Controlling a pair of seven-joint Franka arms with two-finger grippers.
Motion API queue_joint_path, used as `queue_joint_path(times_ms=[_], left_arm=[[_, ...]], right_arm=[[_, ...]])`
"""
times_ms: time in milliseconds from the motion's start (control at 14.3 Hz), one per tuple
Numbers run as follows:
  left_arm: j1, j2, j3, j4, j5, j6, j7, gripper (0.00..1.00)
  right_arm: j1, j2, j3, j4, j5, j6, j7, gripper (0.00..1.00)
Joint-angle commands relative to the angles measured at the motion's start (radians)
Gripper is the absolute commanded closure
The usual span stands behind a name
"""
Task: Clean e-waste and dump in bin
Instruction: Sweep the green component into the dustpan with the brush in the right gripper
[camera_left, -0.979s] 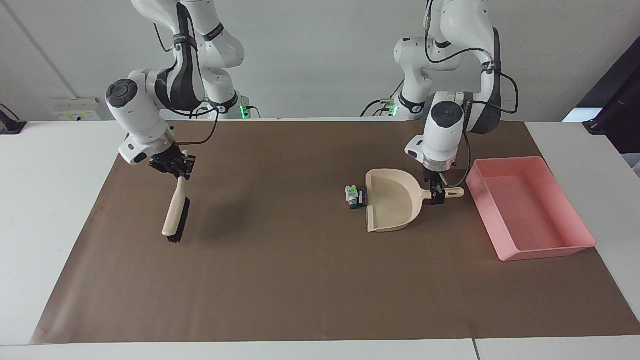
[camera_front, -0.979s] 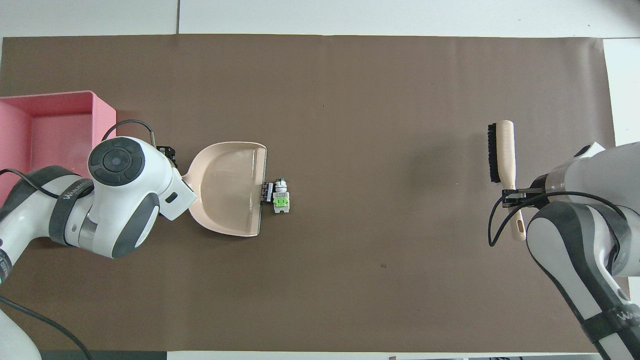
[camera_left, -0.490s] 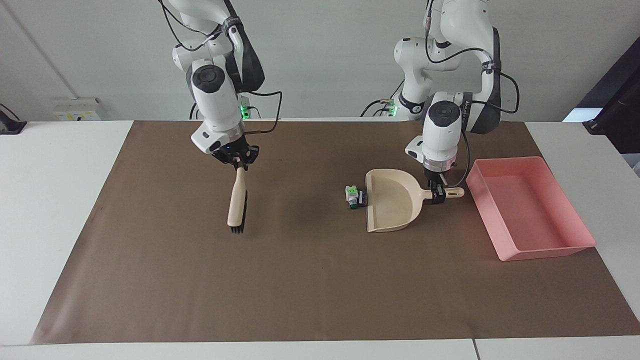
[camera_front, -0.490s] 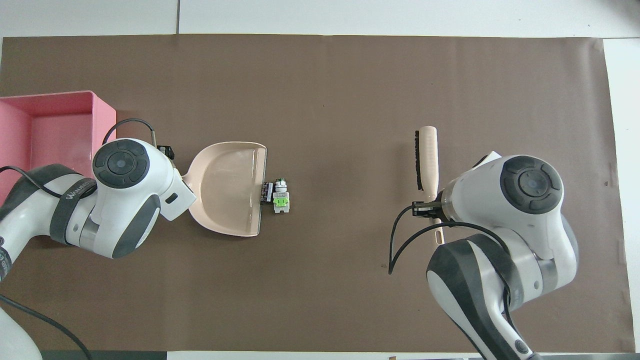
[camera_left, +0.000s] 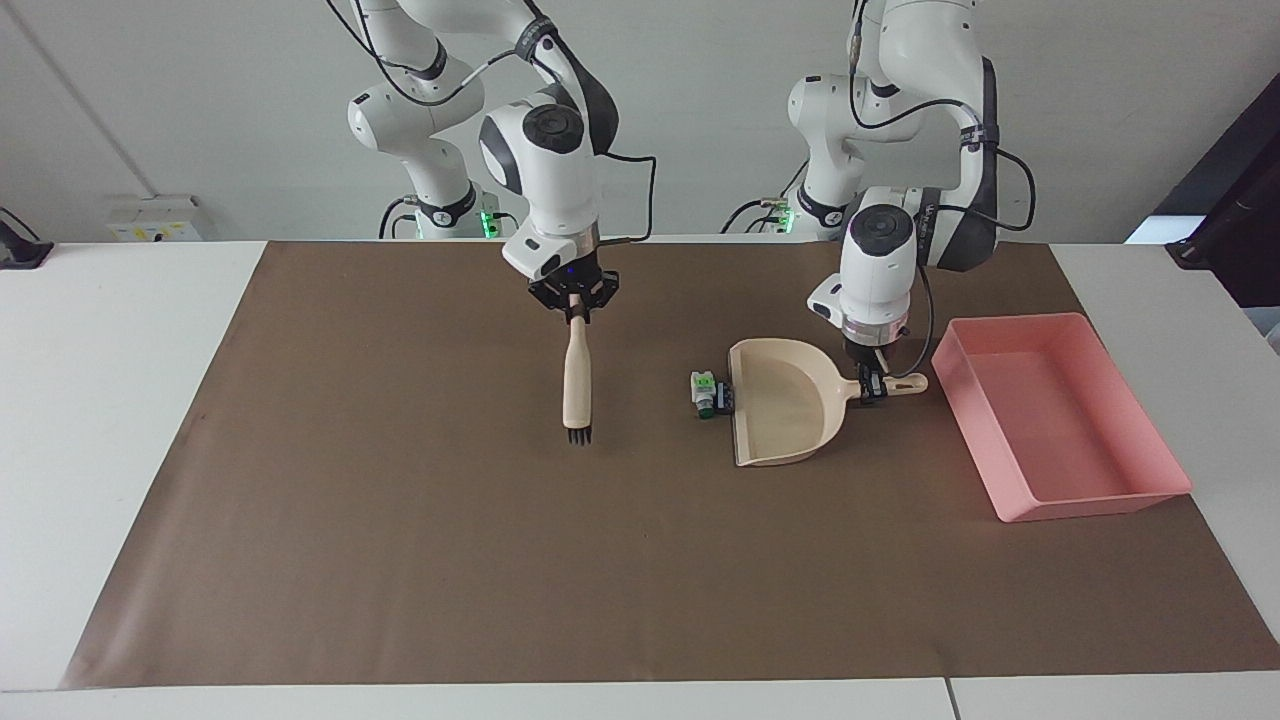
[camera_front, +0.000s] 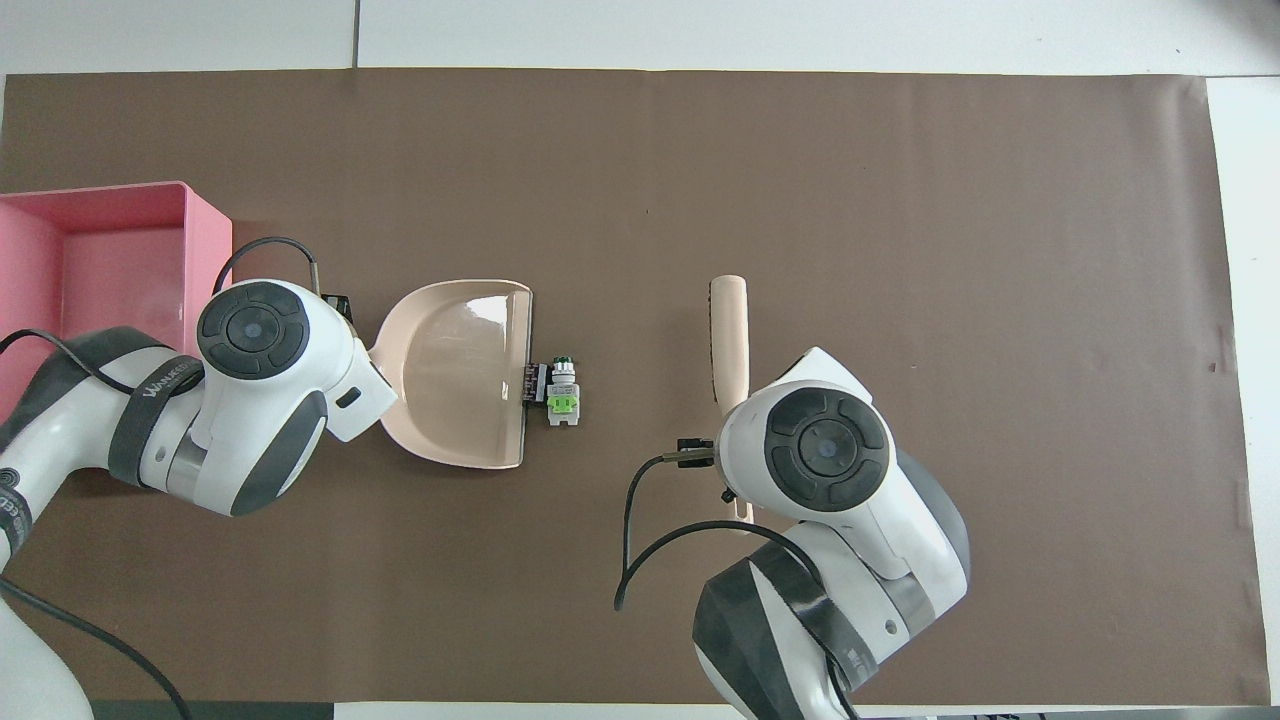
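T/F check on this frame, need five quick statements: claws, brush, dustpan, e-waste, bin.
1. The left claw is shut on the dustpan handle. True.
2. The right claw holds the brush with bristles pointing down. True.
3. The e-waste lies inside the dustpan. False: it sits on the brown mat at the pan's open edge.
4. The bin holds the e-waste. False: it looks empty.
5. The brush is sweeping against the e-waste. False: it hangs apart from it, toward the right arm's end.
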Motion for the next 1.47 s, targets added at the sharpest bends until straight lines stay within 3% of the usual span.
queue_joint_path(times_ms=[0, 210, 560, 1049, 1399], left_arm=[[-0.010, 0.003, 0.009, 0.010, 0.015, 0.013, -0.008, 1.00], [-0.005, 0.001, 0.010, 0.102, 0.016, -0.155, -0.001, 1.00], [-0.065, -0.003, 0.009, 0.103, 0.143, -0.211, -0.031, 1.00], [-0.116, 0.004, 0.007, 0.073, 0.167, -0.240, -0.105, 1.00], [-0.117, 0.003, 0.007, 0.062, 0.170, -0.238, -0.145, 1.00]], right_arm=[[0.028, 0.026, -0.007, 0.053, 0.012, -0.005, 0.018, 1.00], [0.034, 0.035, -0.004, 0.072, 0.014, -0.008, 0.031, 1.00], [0.036, 0.046, 0.004, 0.096, 0.035, -0.009, 0.031, 1.00], [0.106, 0.272, 0.033, 0.268, 0.026, -0.014, 0.074, 1.00], [0.157, 0.306, 0.036, 0.267, 0.028, 0.000, 0.050, 1.00]])
